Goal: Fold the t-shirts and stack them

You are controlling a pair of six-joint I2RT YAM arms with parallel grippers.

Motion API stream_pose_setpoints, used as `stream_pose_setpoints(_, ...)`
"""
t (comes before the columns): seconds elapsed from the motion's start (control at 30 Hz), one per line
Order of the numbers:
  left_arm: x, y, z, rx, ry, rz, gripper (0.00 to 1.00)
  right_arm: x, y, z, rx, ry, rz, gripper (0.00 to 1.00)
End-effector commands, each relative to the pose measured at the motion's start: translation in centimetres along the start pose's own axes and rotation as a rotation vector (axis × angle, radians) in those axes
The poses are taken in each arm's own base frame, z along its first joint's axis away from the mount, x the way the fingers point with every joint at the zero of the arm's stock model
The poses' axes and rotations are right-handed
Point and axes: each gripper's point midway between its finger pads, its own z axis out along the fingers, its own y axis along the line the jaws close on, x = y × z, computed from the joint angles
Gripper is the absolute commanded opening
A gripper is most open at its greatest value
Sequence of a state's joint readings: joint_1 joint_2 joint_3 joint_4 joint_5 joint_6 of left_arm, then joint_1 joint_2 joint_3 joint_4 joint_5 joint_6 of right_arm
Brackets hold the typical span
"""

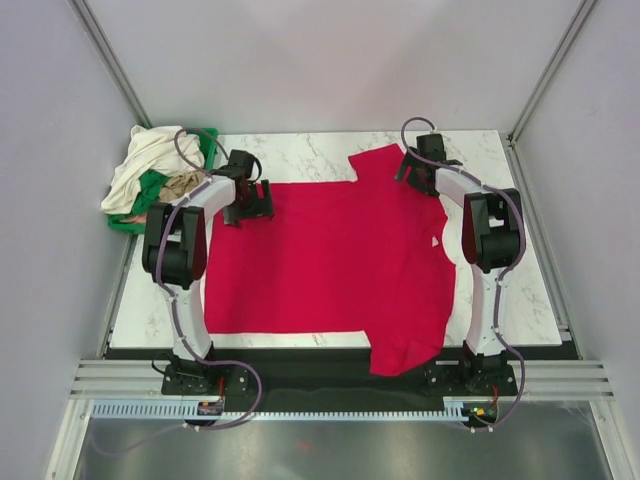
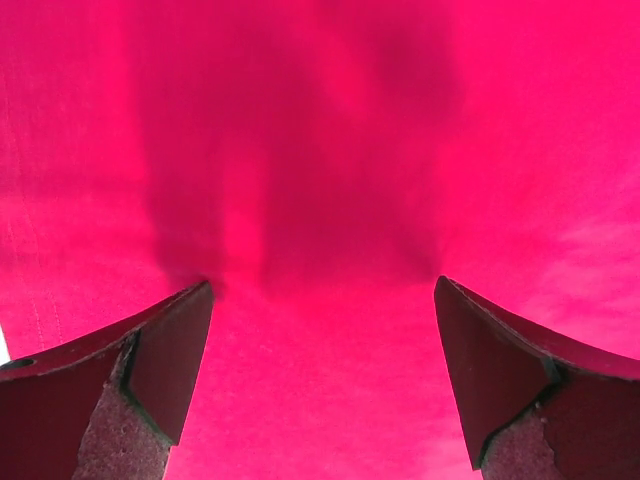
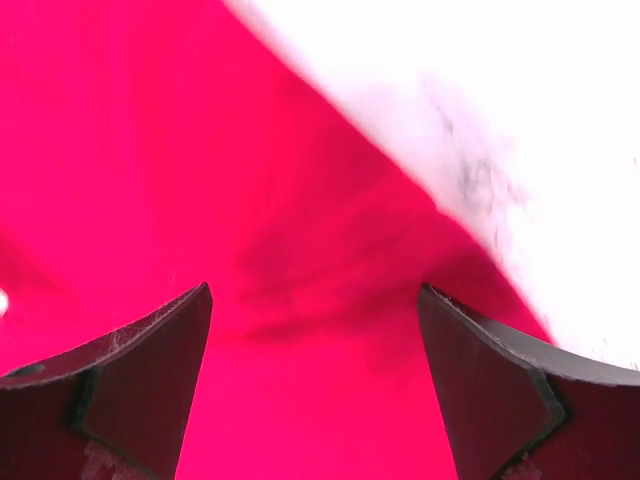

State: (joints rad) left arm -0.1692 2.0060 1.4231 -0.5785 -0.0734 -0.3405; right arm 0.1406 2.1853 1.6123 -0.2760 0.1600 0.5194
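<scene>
A large crimson-red t-shirt lies spread flat on the marble table, neck tag at the right. My left gripper is open, low over the shirt's far left corner; in the left wrist view red cloth fills the gap between its fingers. My right gripper is open over the far right sleeve; in the right wrist view the sleeve's edge and bare table show ahead of it. Cream-white and tan shirts lie heaped at the far left.
The heap sits on a green tray at the table's far left corner. The near sleeve of the red shirt hangs over the front edge onto the black strip. Grey walls and frame posts close in the table.
</scene>
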Motion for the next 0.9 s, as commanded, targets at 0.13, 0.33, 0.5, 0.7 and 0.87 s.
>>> stream_pose_setpoints(0.13, -5.9, -2.6, 2.8, 0.059, -0.042, -0.006, 1.00, -2.2, -1.8, 4.1, 0.040, 0.012, 0.142, 0.92)
stream_pose_setpoints(0.33, -10.5, -4.3, 5.3, 0.079, -0.043, 0.009, 1.00, -6.2, 0.2, 7.0, -0.047, -0.036, 0.189, 0.92)
stream_pose_setpoints(0.5, -17.4, -6.2, 2.0, 0.187, -0.188, 0.000, 0.99, -9.5, 2.4, 7.9, -0.135, -0.086, 0.189, 0.95)
stream_pose_setpoints(0.7, -19.5, -6.9, -6.0, 0.241, -0.301, 0.006, 1.00, -13.9, 5.0, 3.3, -0.247, -0.180, 0.175, 0.98)
stream_pose_setpoints(0.87, -17.8, -3.9, -11.6, 0.134, -0.365, -0.083, 1.00, -14.8, 5.4, -0.8, -0.260, -0.208, 0.147, 0.98)
